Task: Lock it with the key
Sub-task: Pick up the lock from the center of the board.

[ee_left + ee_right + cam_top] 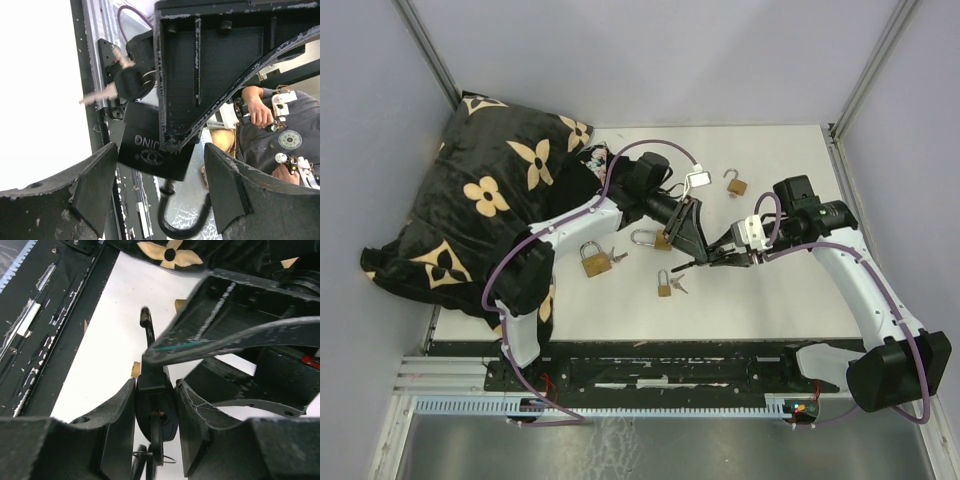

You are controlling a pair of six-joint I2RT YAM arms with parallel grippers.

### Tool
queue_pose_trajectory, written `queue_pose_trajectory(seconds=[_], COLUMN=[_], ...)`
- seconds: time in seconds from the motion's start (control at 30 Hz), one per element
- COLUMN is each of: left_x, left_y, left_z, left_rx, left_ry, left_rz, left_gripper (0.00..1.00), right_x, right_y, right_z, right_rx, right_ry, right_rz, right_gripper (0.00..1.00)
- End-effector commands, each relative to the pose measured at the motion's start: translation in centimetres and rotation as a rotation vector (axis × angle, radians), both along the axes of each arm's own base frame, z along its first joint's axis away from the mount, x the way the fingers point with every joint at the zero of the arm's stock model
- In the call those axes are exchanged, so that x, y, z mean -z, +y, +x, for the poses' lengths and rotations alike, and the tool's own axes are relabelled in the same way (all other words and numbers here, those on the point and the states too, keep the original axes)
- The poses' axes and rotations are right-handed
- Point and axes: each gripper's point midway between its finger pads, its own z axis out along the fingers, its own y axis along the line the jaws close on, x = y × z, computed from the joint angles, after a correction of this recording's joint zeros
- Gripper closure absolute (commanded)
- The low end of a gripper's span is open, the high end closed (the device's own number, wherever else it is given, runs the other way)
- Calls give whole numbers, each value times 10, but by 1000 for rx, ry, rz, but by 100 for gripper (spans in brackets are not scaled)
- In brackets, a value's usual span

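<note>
A black padlock point(150, 150) hangs between my left gripper's point(161, 160) wide-open fingers with a gap on each side. Its shackle point(182, 227) points toward the camera, its free end away from the body. In the right wrist view my right gripper point(156, 395) is shut on the black head of the key point(156, 415), which sits in the padlock's body point(152, 377). A spare key point(131, 82) dangles from the ring. From above, both grippers meet over the middle of the table, left point(687, 245) and right point(712, 258).
Several brass padlocks lie on the white table point(770, 300): one point(595, 261) at the left, one point(664, 285) in front, one point(735, 185) at the back. A black flowered pillow point(490, 195) fills the left side. A black rail point(650, 370) runs along the near edge.
</note>
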Motion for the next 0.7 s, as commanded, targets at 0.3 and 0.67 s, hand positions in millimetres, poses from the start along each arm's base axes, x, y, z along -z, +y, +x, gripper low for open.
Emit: queue_pose_trajectory(seconds=[0.3,0.67], left_x=[-72,-50], left_y=[14,53], left_z=[36,91], left_rx=[-201,-565], left_ry=[59,-181], left_rz=[-240,-280], left_gripper=[19,17], right_x=[-8,2], right_y=[2,-2], right_z=[-23,8], right_rx=[-63,121], right_ry=[45,268], right_rz=[59,29], right_gripper=[98,98])
